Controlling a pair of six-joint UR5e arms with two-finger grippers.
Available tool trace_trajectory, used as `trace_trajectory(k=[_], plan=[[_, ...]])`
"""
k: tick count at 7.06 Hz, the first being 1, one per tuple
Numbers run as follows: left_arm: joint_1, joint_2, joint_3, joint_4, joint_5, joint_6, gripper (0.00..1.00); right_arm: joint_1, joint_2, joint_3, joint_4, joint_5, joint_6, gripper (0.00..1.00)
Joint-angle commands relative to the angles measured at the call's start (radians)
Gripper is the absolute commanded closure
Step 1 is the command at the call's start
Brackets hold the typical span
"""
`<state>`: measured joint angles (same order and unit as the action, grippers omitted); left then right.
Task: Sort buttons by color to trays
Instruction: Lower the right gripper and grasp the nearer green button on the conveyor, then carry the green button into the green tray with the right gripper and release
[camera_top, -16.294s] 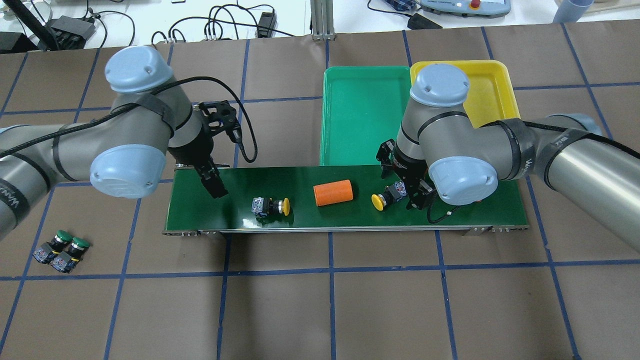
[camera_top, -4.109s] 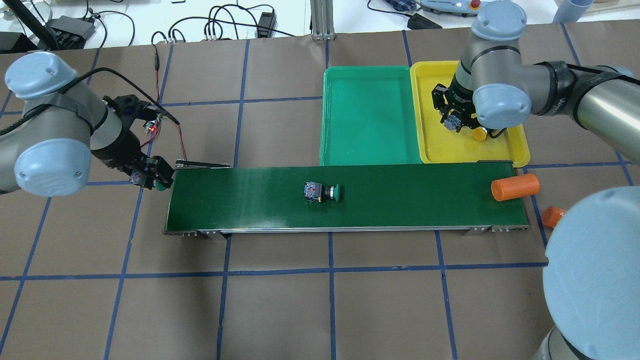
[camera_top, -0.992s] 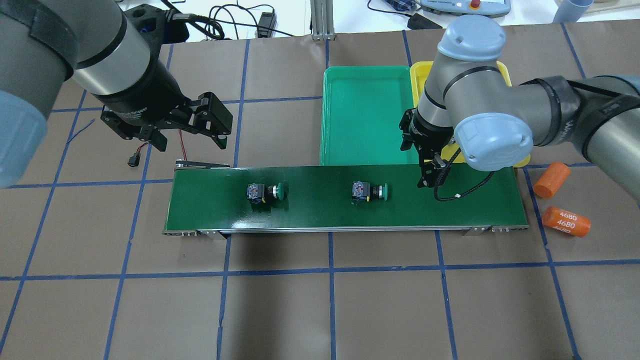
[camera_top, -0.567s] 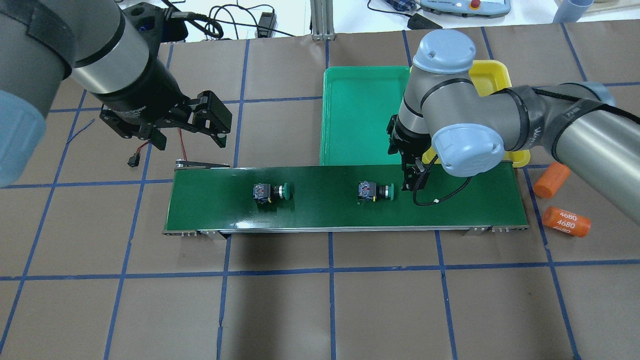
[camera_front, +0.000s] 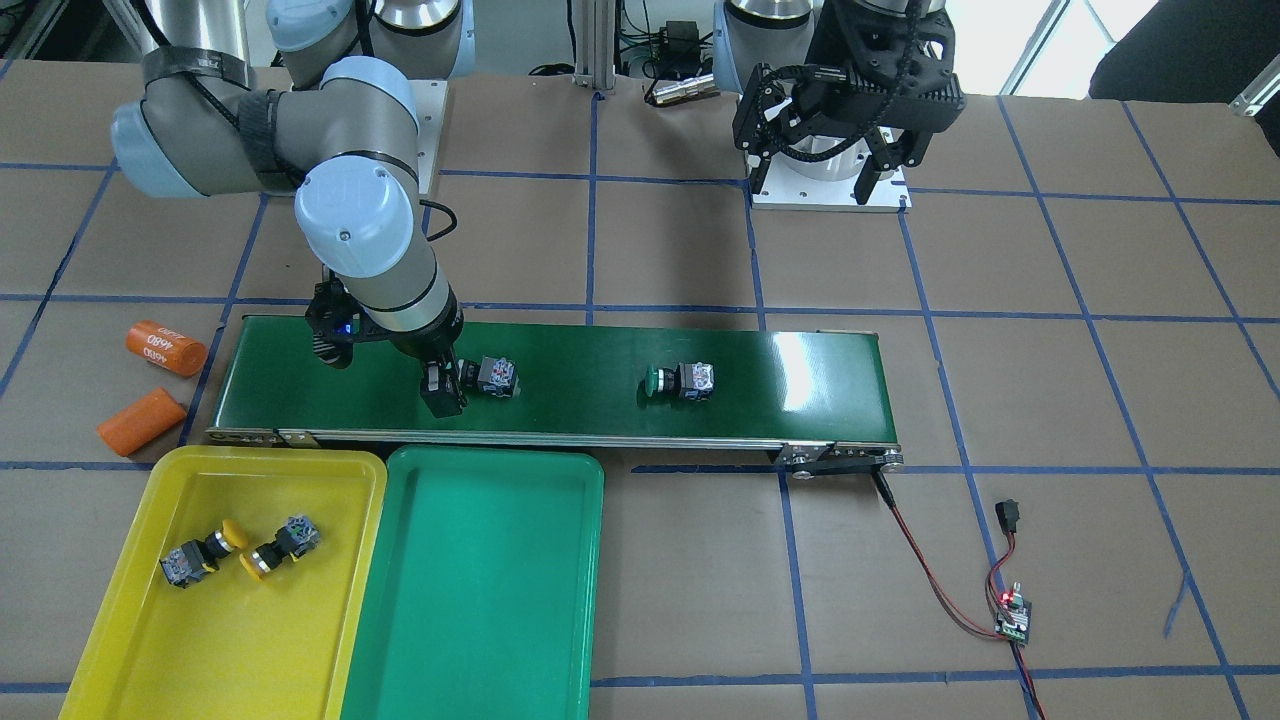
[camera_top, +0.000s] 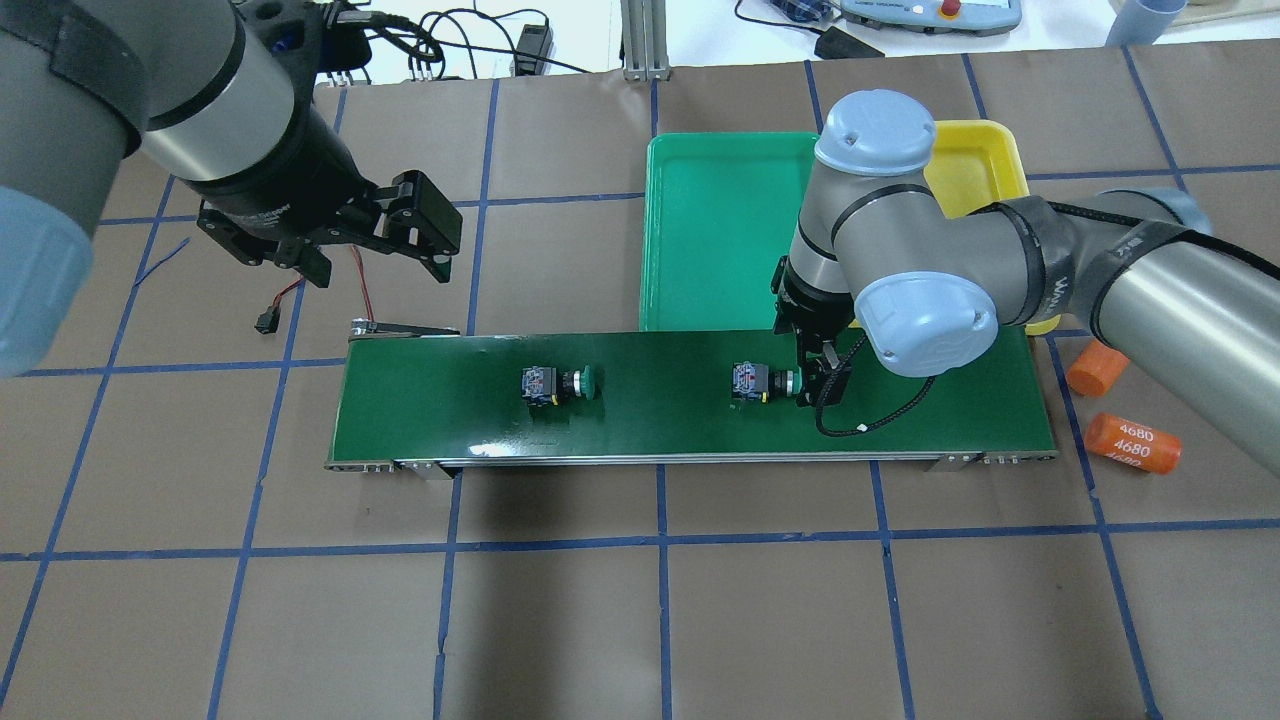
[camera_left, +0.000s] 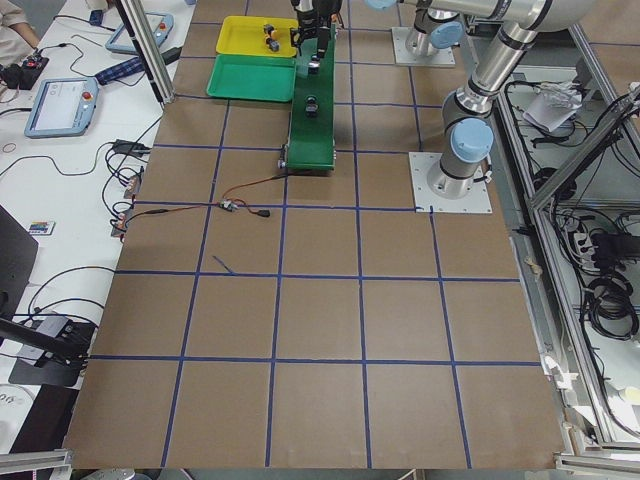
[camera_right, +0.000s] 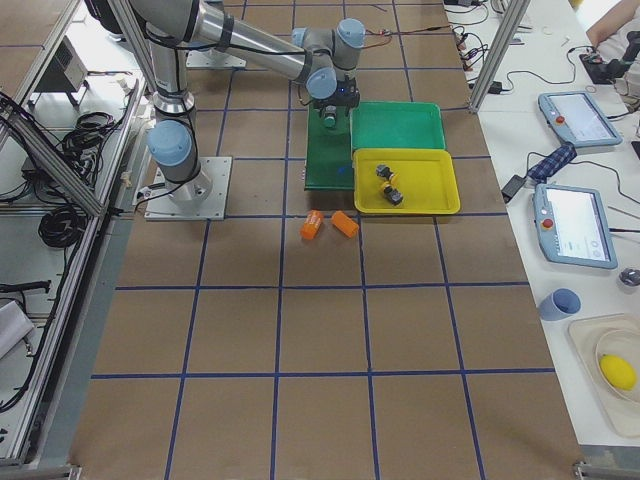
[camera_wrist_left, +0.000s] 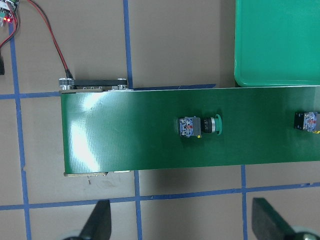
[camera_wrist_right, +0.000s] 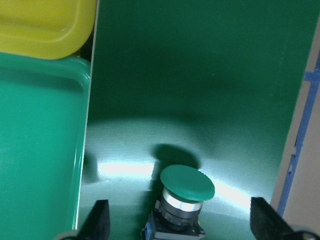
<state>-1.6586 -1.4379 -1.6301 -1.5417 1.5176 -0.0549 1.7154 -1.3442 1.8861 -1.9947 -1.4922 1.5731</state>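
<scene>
Two green buttons lie on their sides on the conveyor belt (camera_top: 650, 425): one left of middle (camera_top: 558, 384), one further right (camera_top: 760, 382). My right gripper (camera_top: 817, 377) is open and low over the belt at the right one's cap. In the right wrist view that green cap (camera_wrist_right: 187, 182) sits between my spread fingers (camera_wrist_right: 97, 220), untouched. My left gripper (camera_top: 370, 245) is open and empty, high above the left half of the belt. Two yellow buttons (camera_front: 200, 553) (camera_front: 284, 545) lie in the yellow tray (camera_front: 200, 650). The green tray (camera_front: 480, 600) holds nothing.
Two orange cylinders (camera_top: 1095, 368) (camera_top: 1132, 441) lie on the table off the belt's right end, one marked "4680". A red and black wire with a small circuit board (camera_front: 1010, 612) runs from the belt's left end. Both trays sit side by side right behind the belt.
Both green buttons have travelled right along the belt. My right gripper has moved left and down to the right-hand green button. My left gripper has risen.
</scene>
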Motion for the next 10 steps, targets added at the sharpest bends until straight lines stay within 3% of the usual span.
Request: trace_trajectory(k=[1, 5, 6, 7, 8, 10], plan=[[0.002, 0.002, -0.001, 0.006, 0.001, 0.0, 0.0, 0.001, 0.007, 0.007, 0.001, 0.003, 0.019, 0.0], [0.002, 0.008, -0.001, 0.006, 0.001, -0.003, 0.0, 0.001, 0.014, 0.034, -0.001, 0.0, 0.018, 0.0], [0.003, 0.01, -0.001, 0.006, 0.001, -0.003, 0.0, 0.001, 0.014, 0.034, -0.001, -0.008, 0.013, 0.15], [0.007, 0.01, -0.001, 0.006, 0.001, -0.002, 0.0, 0.0, 0.014, 0.034, -0.001, 0.0, 0.008, 0.82], [0.007, 0.01, -0.001, 0.006, 0.001, -0.002, 0.0, -0.002, 0.014, 0.033, -0.003, 0.007, 0.002, 1.0], [0.007, 0.01, 0.001, 0.006, 0.001, -0.002, 0.0, -0.02, 0.004, 0.021, -0.006, -0.009, -0.095, 1.0]])
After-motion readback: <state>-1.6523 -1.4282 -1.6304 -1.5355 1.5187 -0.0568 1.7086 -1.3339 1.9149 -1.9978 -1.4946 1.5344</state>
